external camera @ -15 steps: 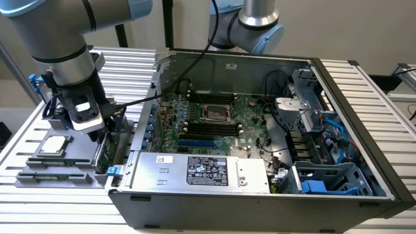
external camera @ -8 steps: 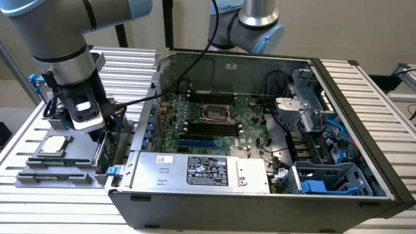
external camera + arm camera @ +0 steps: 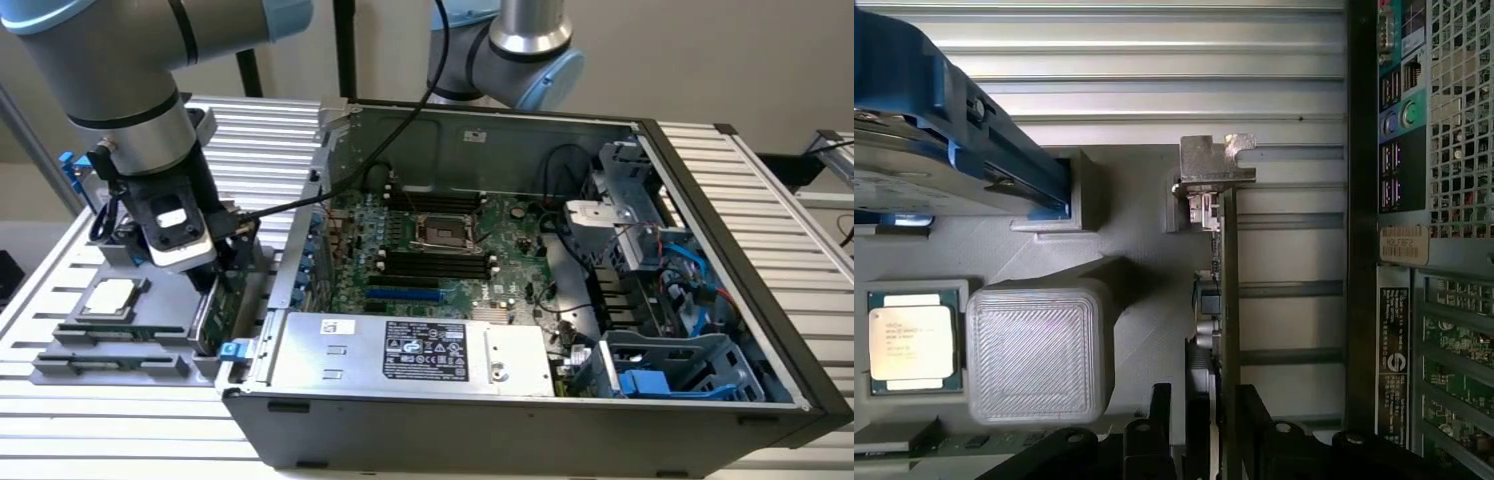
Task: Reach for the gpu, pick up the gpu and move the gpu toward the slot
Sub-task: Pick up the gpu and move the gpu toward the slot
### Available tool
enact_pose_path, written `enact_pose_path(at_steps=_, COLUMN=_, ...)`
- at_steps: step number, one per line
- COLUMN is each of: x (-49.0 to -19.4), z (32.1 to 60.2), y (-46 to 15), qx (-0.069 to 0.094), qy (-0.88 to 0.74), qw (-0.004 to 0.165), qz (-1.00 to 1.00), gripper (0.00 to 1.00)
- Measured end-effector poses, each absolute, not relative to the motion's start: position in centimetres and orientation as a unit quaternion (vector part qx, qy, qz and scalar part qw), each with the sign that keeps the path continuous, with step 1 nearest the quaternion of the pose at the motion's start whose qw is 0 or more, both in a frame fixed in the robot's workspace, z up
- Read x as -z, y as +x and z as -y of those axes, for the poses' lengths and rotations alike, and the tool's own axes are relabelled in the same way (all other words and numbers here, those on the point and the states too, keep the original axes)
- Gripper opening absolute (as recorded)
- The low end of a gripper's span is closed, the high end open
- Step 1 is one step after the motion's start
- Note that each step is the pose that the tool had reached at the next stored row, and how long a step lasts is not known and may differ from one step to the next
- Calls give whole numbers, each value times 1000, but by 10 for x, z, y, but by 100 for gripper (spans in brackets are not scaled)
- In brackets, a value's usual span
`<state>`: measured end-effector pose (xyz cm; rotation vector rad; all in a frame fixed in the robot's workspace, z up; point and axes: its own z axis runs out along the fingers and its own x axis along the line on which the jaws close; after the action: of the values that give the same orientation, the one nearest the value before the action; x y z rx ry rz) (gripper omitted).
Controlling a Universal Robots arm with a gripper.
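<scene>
Two fingers [image 3: 1159, 425] of my gripper [image 3: 1206, 405] stand apart, straddling the gpu [image 3: 1230, 290] and not clamped. The card sits on edge in the grey holder [image 3: 1144, 350], with its silver bracket [image 3: 1209, 165] at the far end. In the exterior view the holder is at nine o'clock of the open case [image 3: 534, 430], and the blue slot [image 3: 404, 296] is inside. Step in hand: the grasp, not yet made. Judgement: it calls for a square closure on the board, then a straight lift.

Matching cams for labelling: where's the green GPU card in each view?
Exterior view: thin green circuit-board card with silver metal bracket, on edge in the grey plastic holder beside the black computer case, exterior view's left.
Wrist view: the card edge-on, between holder and case.
Shared landmark: small square silver CPU chip on the holder.
</scene>
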<state>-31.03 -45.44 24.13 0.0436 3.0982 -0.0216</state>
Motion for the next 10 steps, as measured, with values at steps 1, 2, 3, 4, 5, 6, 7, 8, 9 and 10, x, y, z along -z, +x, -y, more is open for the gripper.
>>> enact_pose_path(at_steps=1, x=-241, z=454, y=-310, qx=7, qy=14, qw=22, qz=-1000, gripper=39)
enact_pose_path(at_steps=2, x=-241, z=454, y=-310, qx=7, qy=14, qw=22, qz=-1000, gripper=39)
enact_pose_path(at_steps=3, x=-241, z=454, y=-310, qx=7, qy=14, qw=22, qz=-1000, gripper=37)
enact_pose_path(at_steps=4, x=-241, z=454, y=-310, qx=7, qy=14, qw=22, qz=-1000, gripper=37)
enact_pose_path(at_steps=5, x=-241, z=454, y=-310, qx=7, qy=14, qw=22, qz=-1000, gripper=30)
enact_pose_path(at_steps=6, x=-241, z=454, y=-310, qx=7, qy=14, qw=22, qz=-1000, gripper=30)
enact_pose_path(at_steps=7, x=-241, z=454, y=-310, qx=7, qy=14, qw=22, qz=-1000, gripper=30)
enact_pose_path(at_steps=8, x=-241, z=454, y=-310, qx=7, qy=14, qw=22, qz=-1000, gripper=30)
enact_pose_path(at_steps=9, x=-241, z=454, y=-310, qx=7, qy=14, qw=22, qz=-1000, gripper=30)
enact_pose_path(at_steps=10, x=-241, z=454, y=-310, qx=7, qy=14, qw=22, qz=-1000, gripper=30)
